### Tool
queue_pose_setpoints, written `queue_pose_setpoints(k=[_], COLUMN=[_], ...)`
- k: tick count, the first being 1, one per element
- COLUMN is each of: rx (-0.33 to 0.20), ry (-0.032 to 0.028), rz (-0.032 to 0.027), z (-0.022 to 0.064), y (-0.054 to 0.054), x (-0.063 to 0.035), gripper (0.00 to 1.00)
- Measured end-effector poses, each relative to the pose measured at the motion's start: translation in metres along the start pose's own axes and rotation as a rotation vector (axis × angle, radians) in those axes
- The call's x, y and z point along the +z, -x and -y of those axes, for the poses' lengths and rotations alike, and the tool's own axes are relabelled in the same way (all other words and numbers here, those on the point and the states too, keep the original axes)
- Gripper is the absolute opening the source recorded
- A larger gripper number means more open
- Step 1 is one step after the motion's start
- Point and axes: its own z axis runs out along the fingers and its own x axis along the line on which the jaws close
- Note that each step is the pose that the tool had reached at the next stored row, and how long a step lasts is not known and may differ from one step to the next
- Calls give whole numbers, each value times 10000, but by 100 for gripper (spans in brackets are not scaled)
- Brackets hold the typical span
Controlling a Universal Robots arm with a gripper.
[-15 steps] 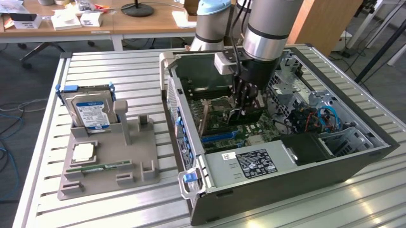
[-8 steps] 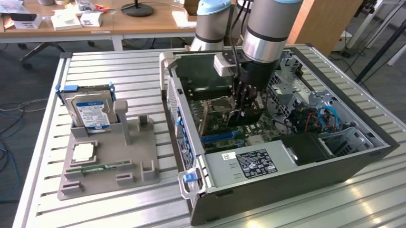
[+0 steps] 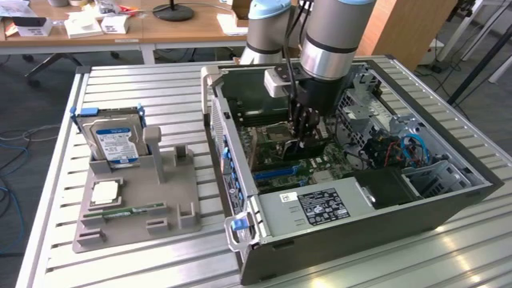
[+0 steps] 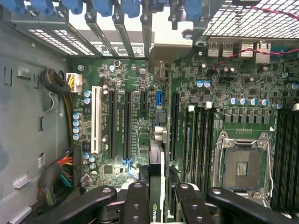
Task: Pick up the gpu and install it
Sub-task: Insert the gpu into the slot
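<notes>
Now the thin, flat, dark gpu card [image 3: 298, 149] is held on its edge by the black metal gripper [image 3: 303, 129] of the grey robot arm. The black fingers [image 4: 135, 205] are closed tight on both sides of the card. In the wrist view, the gpu card [image 4: 156, 172] is seen from its thin side, with a small green logo on it, between the fingers of the gripper [image 4: 160, 199].

The card is held down inside the big open dark grey computer box [image 3: 448, 198], right over the green board [image 4: 140, 79] at the bottom of the box. Long black slots [image 4: 127, 123] and one long white slot [image 4: 96, 119] are seen on the board close to the card. It cannot be told if the card is touching a slot. A square silver socket [image 4: 243, 165] is seen further along the board.

Beside the box, at the exterior view's left, a grey plastic holder [image 3: 180, 198] is laid on the silver metal table [image 3: 144, 84]. A silver hard drive with a blue label [image 3: 114, 141] is stood up in it, and a narrow green memory stick [image 3: 128, 211] is laid flat in it.
</notes>
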Motion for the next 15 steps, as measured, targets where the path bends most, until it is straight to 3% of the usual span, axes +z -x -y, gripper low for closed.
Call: queue_pose_setpoints(k=[15], rx=[3], ry=[0], rz=[0], z=[-38], y=[2], x=[118], gripper=[26])
